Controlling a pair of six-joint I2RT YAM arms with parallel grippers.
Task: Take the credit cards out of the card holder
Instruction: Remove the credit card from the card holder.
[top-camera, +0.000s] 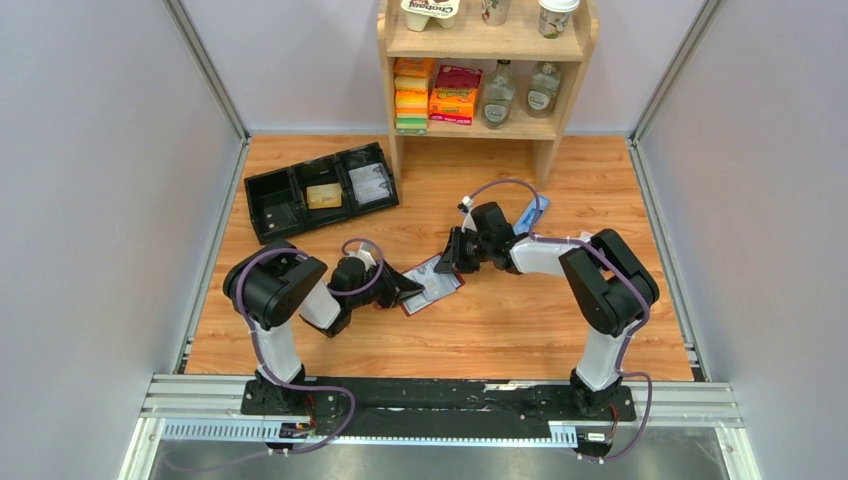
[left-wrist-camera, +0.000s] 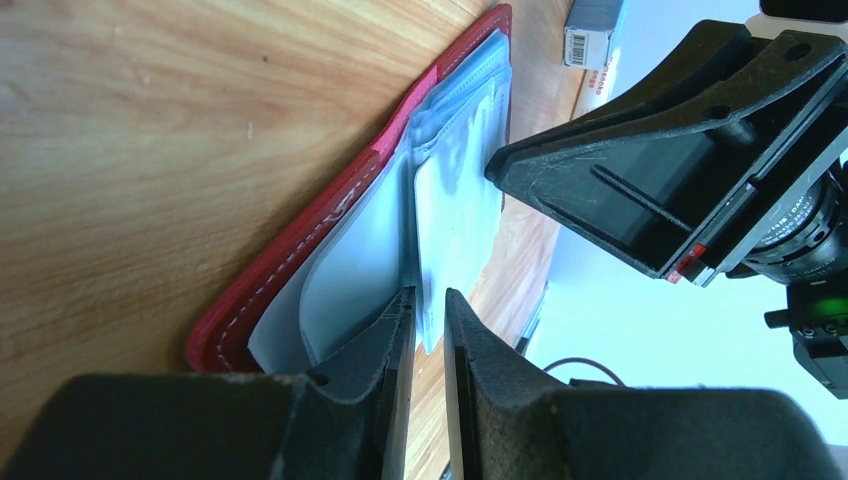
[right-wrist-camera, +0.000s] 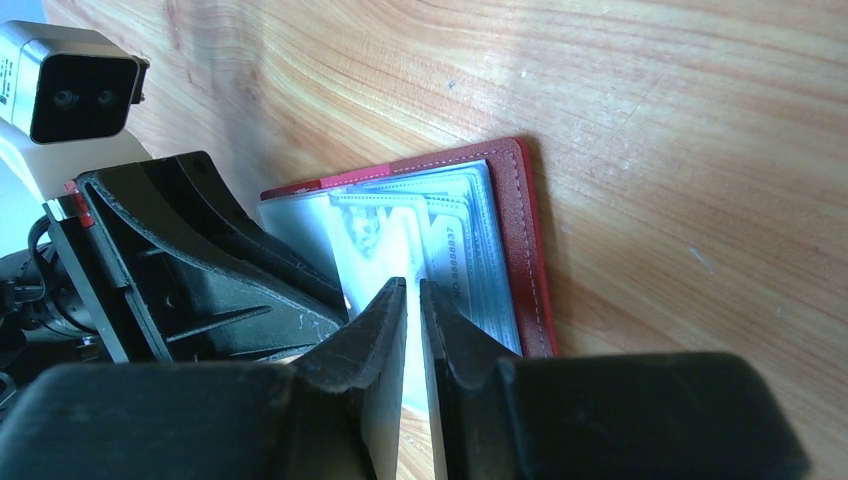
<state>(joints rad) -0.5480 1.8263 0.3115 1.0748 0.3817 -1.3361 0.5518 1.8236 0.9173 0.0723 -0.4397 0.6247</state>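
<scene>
We see the card holder (top-camera: 432, 285) lying open on the wooden table (top-camera: 520, 330) at the centre of the overhead view, between the two arms. Its maroon cover is against the wood and its pale leaves face up. This is why both grippers come in low and at a slant to the table: the leaves can only be taken by their edges.

The left gripper (left-wrist-camera: 428, 300) sits at the bottom centre of its own wrist view. Its jaws are drawn almost together on the near edge of a clear sleeve (left-wrist-camera: 450, 210), and the red cover runs up the left of the frame beneath it. We judge this hold to be an anchor, since so light a wallet would slide with any pull unless it were pinned.

The right gripper (right-wrist-camera: 412, 292) meets it from the opposite side. Its jaws are likewise pinched nearly closed, on a thin pale leaf that runs down between them at the bottom centre of the right wrist view. We take this leaf for one of the credit cards (right-wrist-camera: 455, 258), whose printed edges show fanned in the sleeves just right of the fingertips. A sleeve edge would look the same here, though.

The two tips sit close together over the holder. A straight draw away from the left gripper, along the sleeve opening, therefore seems called for. A lift or twist risks dragging the whole holder or creasing the plastic.
</scene>
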